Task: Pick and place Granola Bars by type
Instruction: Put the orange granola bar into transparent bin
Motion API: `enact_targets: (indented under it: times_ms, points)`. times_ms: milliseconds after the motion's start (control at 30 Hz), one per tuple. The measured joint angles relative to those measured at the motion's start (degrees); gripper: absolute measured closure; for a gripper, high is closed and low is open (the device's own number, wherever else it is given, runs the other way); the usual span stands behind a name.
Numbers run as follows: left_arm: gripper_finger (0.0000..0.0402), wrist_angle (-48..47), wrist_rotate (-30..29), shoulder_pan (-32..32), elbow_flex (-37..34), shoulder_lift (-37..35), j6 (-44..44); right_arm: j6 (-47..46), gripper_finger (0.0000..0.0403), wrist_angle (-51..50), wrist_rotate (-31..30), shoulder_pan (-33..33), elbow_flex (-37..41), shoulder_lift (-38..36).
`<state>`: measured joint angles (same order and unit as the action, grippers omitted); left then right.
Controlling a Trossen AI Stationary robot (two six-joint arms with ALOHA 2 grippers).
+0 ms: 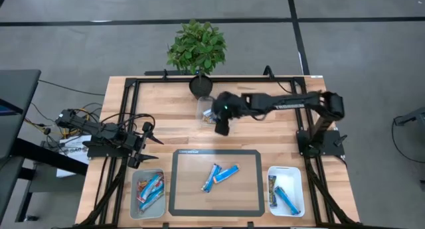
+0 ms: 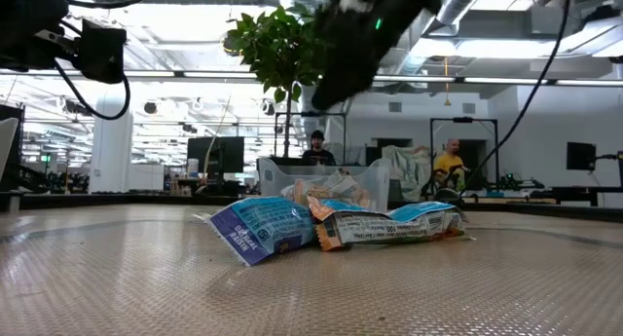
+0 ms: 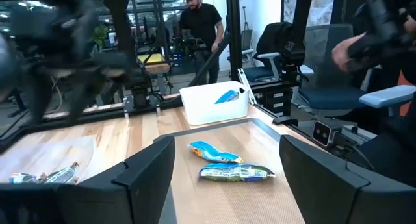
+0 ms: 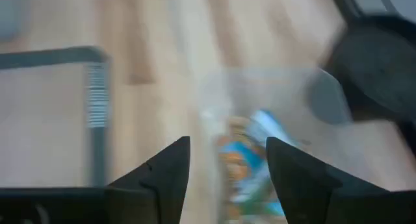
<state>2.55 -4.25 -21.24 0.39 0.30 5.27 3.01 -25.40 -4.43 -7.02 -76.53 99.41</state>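
The right gripper [image 1: 222,125], fingers apart and empty, hovers beside the clear plastic bin [image 1: 206,107] of wrapped granola bars [image 4: 250,160]. The left gripper [image 1: 147,144] waits open near the table's left edge.

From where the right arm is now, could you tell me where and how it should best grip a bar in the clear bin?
Probably from straight above: the right gripper hangs open over the clear bin, whose walls block any sideways approach. Pinch the blue bar lying on top across its narrow width, near mid-length, where the wrapper offers a grip.
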Motion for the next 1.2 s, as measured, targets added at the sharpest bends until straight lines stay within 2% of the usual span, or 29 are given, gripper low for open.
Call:
enact_targets:
  times_ms: [167, 367, 633, 833, 1200]
  points:
    - [0.0132, 0.0, 0.0, 0.0, 0.0, 0.0, -0.3, 0.3, 0.0210, -0.9, 0.0, 9.0, 0.0, -2.7]
    - [0.0132, 0.0, 0.0, 0.0, 0.0, 0.0, -0.5, -0.1, 0.0224, -3.0, 0.0, 19.9, 0.0, -2.1]
    - [0.0132, 0.0, 0.0, 0.0, 0.0, 0.0, -0.3, -3.0, 0.0234, -10.6, 0.1, 29.3, 0.2, -0.6]
    - [0.0132, 0.0, 0.0, 0.0, 0.0, 0.0, -0.2, -3.0, 0.0232, -15.2, -0.6, 32.6, 0.2, 2.4]
    - [0.0132, 0.0, 0.0, 0.0, 0.0, 0.1, 0.0, 2.2, 0.0232, -11.4, -5.0, 32.9, 0.9, 9.4]
